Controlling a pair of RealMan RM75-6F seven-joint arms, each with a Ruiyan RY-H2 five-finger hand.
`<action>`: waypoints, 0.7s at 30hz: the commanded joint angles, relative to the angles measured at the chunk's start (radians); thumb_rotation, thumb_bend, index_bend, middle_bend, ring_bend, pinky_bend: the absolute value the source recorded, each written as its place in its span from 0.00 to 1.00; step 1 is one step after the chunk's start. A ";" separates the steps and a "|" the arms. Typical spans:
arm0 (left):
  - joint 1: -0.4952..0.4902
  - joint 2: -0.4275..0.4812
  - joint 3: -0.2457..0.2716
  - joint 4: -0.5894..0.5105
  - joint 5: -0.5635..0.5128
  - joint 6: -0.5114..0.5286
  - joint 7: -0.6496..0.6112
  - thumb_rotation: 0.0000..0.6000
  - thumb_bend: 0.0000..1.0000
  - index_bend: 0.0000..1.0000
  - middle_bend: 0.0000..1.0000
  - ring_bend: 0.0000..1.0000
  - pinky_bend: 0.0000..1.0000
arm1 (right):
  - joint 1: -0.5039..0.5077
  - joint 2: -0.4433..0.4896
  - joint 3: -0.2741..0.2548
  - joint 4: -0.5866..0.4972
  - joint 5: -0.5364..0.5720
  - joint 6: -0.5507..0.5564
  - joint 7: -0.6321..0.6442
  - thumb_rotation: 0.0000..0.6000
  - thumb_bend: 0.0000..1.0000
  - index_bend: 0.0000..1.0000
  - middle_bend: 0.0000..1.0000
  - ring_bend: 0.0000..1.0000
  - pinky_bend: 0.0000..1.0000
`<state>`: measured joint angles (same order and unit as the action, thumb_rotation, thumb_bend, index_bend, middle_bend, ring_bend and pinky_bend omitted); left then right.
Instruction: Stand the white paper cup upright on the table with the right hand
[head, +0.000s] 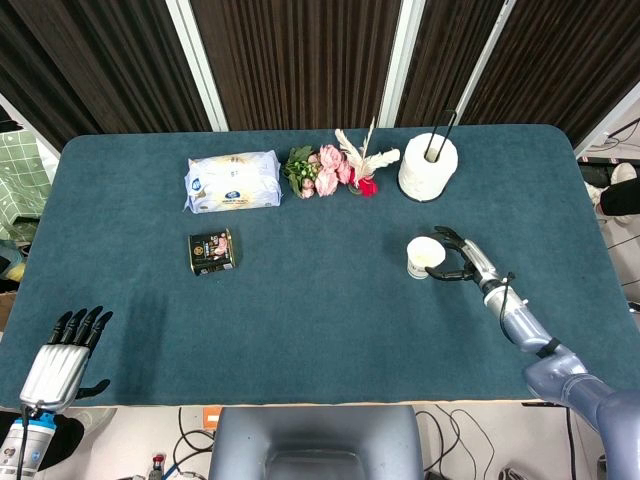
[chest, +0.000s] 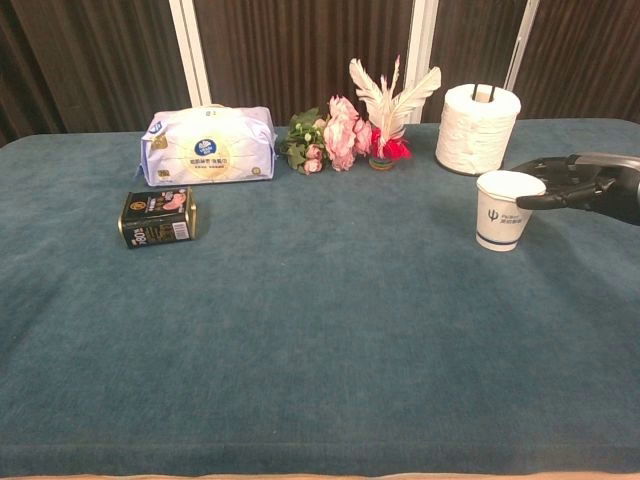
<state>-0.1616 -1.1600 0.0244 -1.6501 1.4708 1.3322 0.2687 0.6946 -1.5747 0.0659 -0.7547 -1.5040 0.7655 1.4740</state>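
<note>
1. The fingers (chest: 548, 200) of the right hand (head: 463, 257) are seen spread and curved around the right side of the white paper cup (chest: 505, 209). A fingertip lies at the cup's rim, but whether it is touching cannot be told. No firm grip is shown.
2. The cup is seen standing upright, mouth up, on the desk (head: 320, 330), right of centre and in front of the paper roll (head: 428, 166).
3. The main step is judged done, since the cup is already set on its base. Only a clear release and withdrawal of the hand appears to be left.
4. The left hand (head: 62, 360) is shown at the near left desk edge, fingers straight and slightly apart, with nothing held.
5. One cup is counted.
6. One paper roll on a holder is counted.
7. One wipes pack (head: 232, 181) is counted.
8. One dark tin (head: 211, 250) is counted.
9. One bunch of pink flowers (head: 318, 170) and one feathered shuttlecock (head: 366, 163) are counted.
</note>
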 joint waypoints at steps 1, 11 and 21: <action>0.002 0.001 0.001 -0.001 0.003 0.004 -0.002 1.00 0.04 0.00 0.00 0.00 0.00 | -0.009 0.016 -0.004 -0.017 -0.002 0.019 -0.018 0.99 0.27 0.20 0.06 0.03 0.13; 0.008 0.006 0.009 -0.005 0.024 0.019 -0.009 1.00 0.04 0.00 0.00 0.00 0.00 | -0.066 0.098 -0.022 -0.123 -0.006 0.117 -0.197 0.91 0.27 0.10 0.06 0.03 0.13; 0.018 0.011 0.012 -0.009 0.036 0.038 -0.018 1.00 0.04 0.00 0.00 0.00 0.00 | -0.157 0.204 0.004 -0.253 0.011 0.329 -0.686 0.89 0.26 0.04 0.06 0.03 0.13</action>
<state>-0.1439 -1.1492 0.0363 -1.6590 1.5058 1.3693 0.2507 0.5826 -1.4225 0.0498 -0.9378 -1.5039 0.9899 0.9631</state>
